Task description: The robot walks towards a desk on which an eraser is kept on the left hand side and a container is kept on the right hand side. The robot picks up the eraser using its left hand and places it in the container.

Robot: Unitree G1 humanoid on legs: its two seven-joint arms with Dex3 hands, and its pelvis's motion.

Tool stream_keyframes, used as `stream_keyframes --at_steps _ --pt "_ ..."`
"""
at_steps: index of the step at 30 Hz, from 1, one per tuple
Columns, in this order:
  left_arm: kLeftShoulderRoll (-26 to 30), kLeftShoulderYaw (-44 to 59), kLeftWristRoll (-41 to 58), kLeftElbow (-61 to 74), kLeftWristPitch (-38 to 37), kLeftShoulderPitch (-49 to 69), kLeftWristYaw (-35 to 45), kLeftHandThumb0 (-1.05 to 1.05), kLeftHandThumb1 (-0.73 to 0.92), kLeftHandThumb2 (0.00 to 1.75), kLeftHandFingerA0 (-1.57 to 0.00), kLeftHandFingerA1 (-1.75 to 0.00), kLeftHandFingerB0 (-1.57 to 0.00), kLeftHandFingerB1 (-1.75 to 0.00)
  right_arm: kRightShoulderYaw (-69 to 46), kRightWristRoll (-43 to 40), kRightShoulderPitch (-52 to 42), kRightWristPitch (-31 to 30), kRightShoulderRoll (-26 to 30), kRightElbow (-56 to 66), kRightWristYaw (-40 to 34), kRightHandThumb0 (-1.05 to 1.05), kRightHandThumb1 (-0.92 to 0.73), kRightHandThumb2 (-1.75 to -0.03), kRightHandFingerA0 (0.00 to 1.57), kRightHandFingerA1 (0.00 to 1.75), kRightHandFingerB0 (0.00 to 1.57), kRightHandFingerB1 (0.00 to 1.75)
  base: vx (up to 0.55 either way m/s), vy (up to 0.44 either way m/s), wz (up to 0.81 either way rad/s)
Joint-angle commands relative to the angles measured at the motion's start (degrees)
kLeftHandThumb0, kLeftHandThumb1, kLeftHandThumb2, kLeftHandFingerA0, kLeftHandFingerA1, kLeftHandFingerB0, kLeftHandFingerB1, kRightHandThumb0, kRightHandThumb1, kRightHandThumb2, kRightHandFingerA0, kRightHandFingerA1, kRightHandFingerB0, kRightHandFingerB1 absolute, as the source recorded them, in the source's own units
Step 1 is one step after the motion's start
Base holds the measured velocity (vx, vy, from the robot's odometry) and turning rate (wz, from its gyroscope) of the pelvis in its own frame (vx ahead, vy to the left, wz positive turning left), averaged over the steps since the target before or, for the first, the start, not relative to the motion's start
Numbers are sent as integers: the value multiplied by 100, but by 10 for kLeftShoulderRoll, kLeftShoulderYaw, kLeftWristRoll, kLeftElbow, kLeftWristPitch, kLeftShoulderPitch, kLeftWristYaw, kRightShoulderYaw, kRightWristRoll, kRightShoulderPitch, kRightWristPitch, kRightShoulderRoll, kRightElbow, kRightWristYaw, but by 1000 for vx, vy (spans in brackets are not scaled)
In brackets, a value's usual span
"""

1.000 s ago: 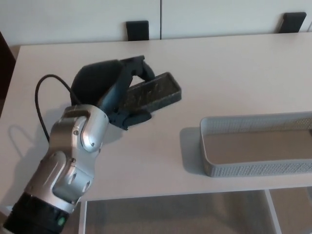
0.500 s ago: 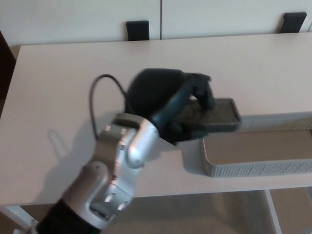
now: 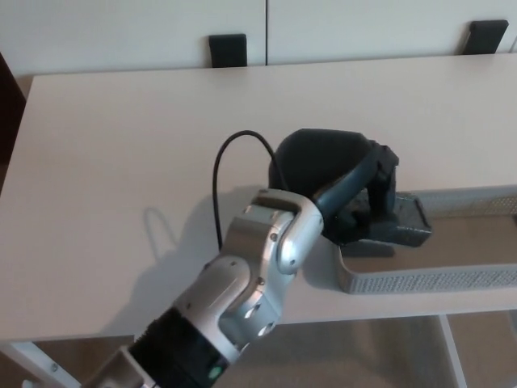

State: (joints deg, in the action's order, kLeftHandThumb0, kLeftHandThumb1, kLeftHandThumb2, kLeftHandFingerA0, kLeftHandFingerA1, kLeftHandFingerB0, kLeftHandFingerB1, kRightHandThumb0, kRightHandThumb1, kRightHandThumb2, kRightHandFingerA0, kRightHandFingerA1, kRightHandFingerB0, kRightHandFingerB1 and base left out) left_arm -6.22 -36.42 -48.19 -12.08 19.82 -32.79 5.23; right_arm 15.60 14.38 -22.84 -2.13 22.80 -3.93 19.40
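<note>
The eraser (image 3: 400,222) is a dark, flat block. It is held up in the air, right over the left end of the basket (image 3: 428,279). Its long side points across toward the far right end of the basket, almost the same way the basket runs. It sits level, or close to level. I cannot tell if it touches the basket's rim or floats just above it.

The left hand (image 3: 343,186) has the eraser. Its fingers (image 3: 380,182) are wrapped tight around the end of the eraser nearest the arm, one on the near side and the rest on the far side. The hand is just beside the basket's left wall, and the silver arm reaches in from the near edge of the table (image 3: 121,145).

The basket is open on top and looks empty under the eraser. So the drop spot is straight down. The hand likely only needs to lower a little and let go.

The right hand is not in the picture.
</note>
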Motion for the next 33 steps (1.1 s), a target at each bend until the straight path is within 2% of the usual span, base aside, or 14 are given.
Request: stream_keyframes --at_steps 1,2,4,5,8,9,14,16,20,21,23,25,28,33 --pt "-16 4 6 -24 -2 -20 -16 -81 83 66 -138 -138 -94 -89 1 3 -2 -4 6 2 4 -45 -44 -78 63 58 48 48 0 0 0" --pt "-19 2 2 -29 6 -31 -4 -66 58 113 -149 -136 -91 -93 1 4 1 -4 7 2 4 -41 -51 -55 65 44 60 39 0 0 0" --pt "-23 -1 -2 -35 13 -42 3 -84 83 68 -133 -127 -95 -95 4 10 3 -13 7 9 4 -41 -51 -55 63 43 60 39 0 0 0" --pt "-25 -2 -4 -38 13 -46 1 -83 63 106 -130 -125 -101 -105 4 10 5 -19 7 12 5 -42 -51 -56 62 43 60 39 0 0 0" --pt "-34 -5 -6 -43 13 -47 -10 -71 59 114 -147 -136 -101 -105 4 11 6 -23 7 14 5 -41 -50 -55 63 43 61 39 0 0 0" --pt "-39 -8 -8 -45 12 -47 -15 -81 82 76 -135 -133 -103 -104 3 12 2 -28 7 21 4 -46 -44 -76 58 54 54 50 0 0 0" --pt "-59 -13 2 -56 -1 -50 -23 -75 60 112 -153 -139 -95 -96 6 20 1 -19 12 22 5 -43 -52 -56 61 42 61 39 0 0 0" --pt "-68 -15 4 -58 -8 -49 -30 -84 84 67 -136 -135 -101 -99 7 18 5 -14 11 15 5 -42 -51 -56 63 43 61 39 0 0 0" --pt "-81 -32 0 -66 -12 -53 -34 -82 78 64 -137 -134 -98 -87 11 22 12 -16 11 9 6 -43 -51 -56 63 43 61 39 0 0 0" --pt "-87 -36 14 -63 5 -60 18 -96 51 90 -37 -71 -22 -60 12 20 16 -21 10 10 10 -44 -51 -56 61 42 60 39 0 0 0" --pt "-80 -56 10 -63 11 -67 58 -98 57 99 -6 -21 -3 -38 17 23 23 -31 11 12 15 -45 -51 -56 61 42 59 39 0 0 0" --pt "-77 -69 11 -62 10 -65 75 -105 69 63 0 0 0 -22 18 25 25 -38 13 16 18 -46 -51 -56 59 41 58 38 0 0 0" --pt "-80 -78 12 -59 23 -64 100 -105 65 97 0 0 0 -26 18 23 24 -48 12 24 20 -49 -44 -76 54 53 49 48 0 0 0" --pt "-70 -82 7 -53 23 -54 103 -105 81 70 0 0 0 -16 22 27 26 -54 12 29 24 -48 -45 -76 53 52 50 48 0 0 0"
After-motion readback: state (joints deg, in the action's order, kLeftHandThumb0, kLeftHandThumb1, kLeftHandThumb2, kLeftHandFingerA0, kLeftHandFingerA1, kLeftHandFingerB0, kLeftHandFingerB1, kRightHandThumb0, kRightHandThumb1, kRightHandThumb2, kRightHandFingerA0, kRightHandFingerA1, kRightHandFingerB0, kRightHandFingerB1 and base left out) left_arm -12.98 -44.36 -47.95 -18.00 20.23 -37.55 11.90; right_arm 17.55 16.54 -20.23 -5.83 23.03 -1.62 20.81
